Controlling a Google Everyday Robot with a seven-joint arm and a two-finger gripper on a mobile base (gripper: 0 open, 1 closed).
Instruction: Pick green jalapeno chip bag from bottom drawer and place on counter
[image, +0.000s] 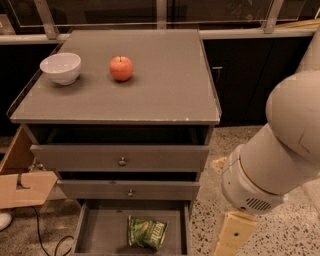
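The green jalapeno chip bag (146, 232) lies flat on the floor of the open bottom drawer (100, 236), near its middle. Above the drawers spreads the grey counter (165, 85). My gripper (231, 235) hangs at the lower right, outside the cabinet and to the right of the bottom drawer, about level with the bag; only its pale upper part shows before the frame edge cuts it off. Nothing shows between gripper and bag but the drawer's right wall.
A white bowl (60, 68) and a red apple (121, 68) stand on the counter's back left. Two upper drawers with round knobs (121, 161) sit partly pulled out. Wooden pieces (22, 187) and a cable (42, 235) lie on the floor at left. My bulky arm (280, 160) fills the right side.
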